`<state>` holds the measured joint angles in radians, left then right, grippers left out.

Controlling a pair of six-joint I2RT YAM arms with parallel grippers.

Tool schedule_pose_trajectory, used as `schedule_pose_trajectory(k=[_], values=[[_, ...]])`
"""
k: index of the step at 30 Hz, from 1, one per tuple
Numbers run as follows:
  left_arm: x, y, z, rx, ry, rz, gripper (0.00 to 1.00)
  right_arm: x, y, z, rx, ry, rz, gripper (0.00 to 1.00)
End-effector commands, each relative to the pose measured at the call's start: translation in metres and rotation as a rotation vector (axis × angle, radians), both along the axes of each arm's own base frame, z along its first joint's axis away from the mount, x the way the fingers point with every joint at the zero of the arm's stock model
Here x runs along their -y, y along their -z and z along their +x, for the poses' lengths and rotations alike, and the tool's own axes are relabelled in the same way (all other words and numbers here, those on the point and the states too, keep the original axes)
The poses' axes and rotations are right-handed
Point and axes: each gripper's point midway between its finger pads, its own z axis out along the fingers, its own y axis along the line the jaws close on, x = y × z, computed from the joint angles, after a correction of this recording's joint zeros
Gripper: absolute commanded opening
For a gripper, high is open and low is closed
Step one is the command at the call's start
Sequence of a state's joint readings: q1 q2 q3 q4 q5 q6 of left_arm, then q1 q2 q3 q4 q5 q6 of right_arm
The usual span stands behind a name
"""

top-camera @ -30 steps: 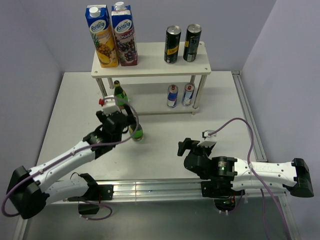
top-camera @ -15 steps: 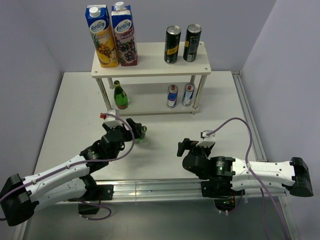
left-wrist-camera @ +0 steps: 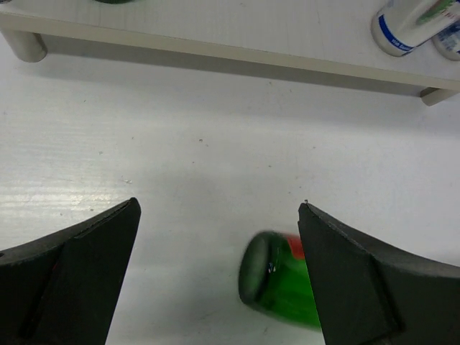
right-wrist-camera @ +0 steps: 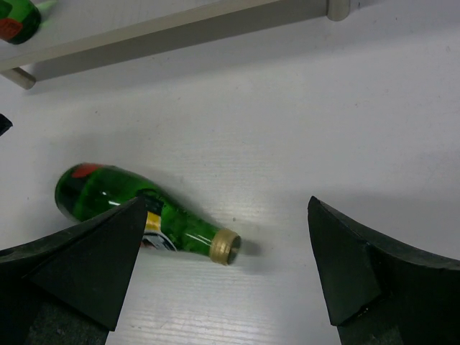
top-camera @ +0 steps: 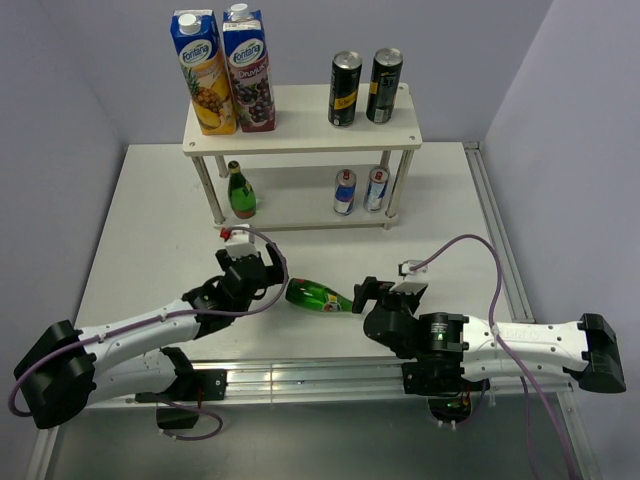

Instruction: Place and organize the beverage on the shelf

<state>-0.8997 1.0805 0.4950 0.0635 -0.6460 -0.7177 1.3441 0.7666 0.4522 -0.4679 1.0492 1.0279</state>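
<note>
A green glass bottle (top-camera: 318,296) with a gold top lies on its side on the table between my two grippers, top pointing right. My left gripper (top-camera: 268,282) is open and empty, with the bottle's base just right of it (left-wrist-camera: 277,280). My right gripper (top-camera: 362,293) is open and empty, with the bottle's gold top (right-wrist-camera: 226,246) just in front of it. The white shelf (top-camera: 300,138) holds two black-and-yellow cans (top-camera: 345,90) on top. Another green bottle (top-camera: 240,192) and two silver-blue cans (top-camera: 345,192) stand on the lower tier.
Two tall juice cartons (top-camera: 203,72) stand on the shelf's top left. The shelf's lower board (left-wrist-camera: 215,32) runs across the far side of both wrist views (right-wrist-camera: 165,29). A metal rail (top-camera: 500,250) edges the table's right side.
The green bottle stood upright by my left gripper, then tipped and now lies on the table. The left gripper has stayed open and moved lower. The right arm barely moved.
</note>
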Motion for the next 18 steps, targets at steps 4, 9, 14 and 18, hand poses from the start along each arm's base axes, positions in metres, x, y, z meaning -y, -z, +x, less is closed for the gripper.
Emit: schedule_pose_trajectory(k=[4, 9, 14, 18], values=[[0.033, -0.021, 0.003, 0.048, 0.148, -0.051, 0.98, -0.006, -0.009, 0.002, 0.023, 0.007, 0.032, 1.0], [0.073, -0.063, -0.009, 0.095, 0.404, -0.064, 0.98, -0.007, -0.008, 0.003, 0.021, 0.013, 0.03, 1.0], [0.104, -0.072, -0.027, 0.063, 0.649, 0.044, 0.98, -0.008, -0.007, 0.003, 0.021, 0.011, 0.041, 1.0], [0.118, -0.075, -0.054, 0.035, 0.811, 0.047, 0.98, -0.009, -0.004, 0.002, 0.015, 0.012, 0.044, 1.0]])
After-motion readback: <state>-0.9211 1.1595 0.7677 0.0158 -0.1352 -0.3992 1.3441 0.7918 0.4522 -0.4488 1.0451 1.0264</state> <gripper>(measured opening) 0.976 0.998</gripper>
